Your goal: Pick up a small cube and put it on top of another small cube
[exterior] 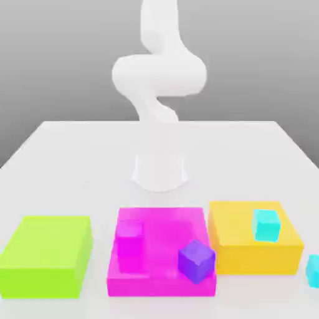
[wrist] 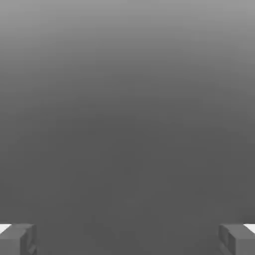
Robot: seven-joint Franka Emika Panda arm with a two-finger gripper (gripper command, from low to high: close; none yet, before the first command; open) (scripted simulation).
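On the white table I count three big flat blocks in a row along the near edge: a lime-green block at the exterior view's left, a magenta block in the middle and a yellow block toward the exterior view's right. Small cubes come to five. Two are cyan: one small cyan cube sits on top of the yellow block, near its far right part, and a second cyan cube rests on the table just beside the yellow block, cut off by the exterior view's right edge. Two magenta cubes, one on top of the other, stand on the magenta block at its left side, and one purple cube sits at that block's near right corner, turned slightly.

My one arm rises white behind the blocks from its base, bent over well above the table. From the hand view I see the gripper with its two grey fingertips spread wide apart at the frame's corners, released, nothing between them, over plain grey.
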